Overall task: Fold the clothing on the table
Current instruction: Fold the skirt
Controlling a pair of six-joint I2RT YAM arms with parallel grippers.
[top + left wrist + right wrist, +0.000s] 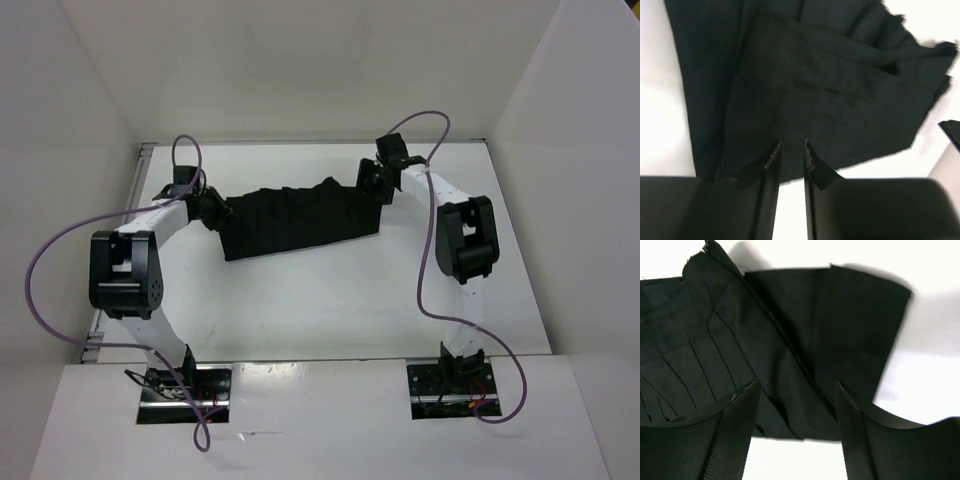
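Note:
The clothing, a black pleated skirt [300,220], lies across the back middle of the white table [320,310], its top edge rumpled. My left gripper [212,210] hovers at the skirt's left end. In the left wrist view its fingers [792,145] stand a narrow gap apart, with bare table showing between them and the skirt [830,90] under the tips. My right gripper [372,185] is at the skirt's right end. In the right wrist view its fingers [797,385] are wide apart over a folded layer of the skirt [790,340], gripping nothing.
White walls [80,150] close the table on the left, back and right. Purple cables [45,260] loop out from both arms. Both arm bases [185,385] are bolted at the near edge.

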